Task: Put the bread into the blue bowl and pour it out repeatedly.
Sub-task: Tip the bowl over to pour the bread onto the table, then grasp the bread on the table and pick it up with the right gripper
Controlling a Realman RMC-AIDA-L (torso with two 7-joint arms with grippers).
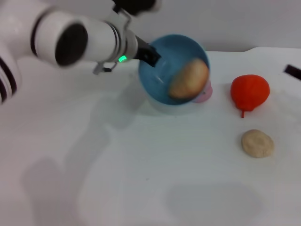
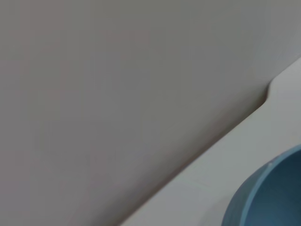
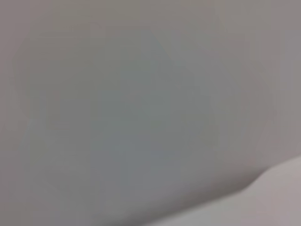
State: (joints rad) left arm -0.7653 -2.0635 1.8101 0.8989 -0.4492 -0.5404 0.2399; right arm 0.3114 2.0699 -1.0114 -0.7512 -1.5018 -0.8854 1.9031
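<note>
In the head view the blue bowl (image 1: 171, 66) is lifted off the table and tipped on its side, its opening facing forward and right. My left gripper (image 1: 149, 54) is shut on the bowl's far-left rim and holds it there. The bread (image 1: 189, 78) lies at the bowl's lower right rim, its plain tan side showing, partly over the edge. A part of the bowl's wall also shows in the left wrist view (image 2: 270, 197). The right gripper just shows at the right edge of the head view; its wrist view shows only wall and table.
A small pink thing (image 1: 205, 95) lies on the white table (image 1: 141, 179) just under the bread. A red fruit-like toy (image 1: 250, 92) sits to the right, a small round beige bun (image 1: 257, 143) in front of it. The black tip of my right gripper is at the right edge.
</note>
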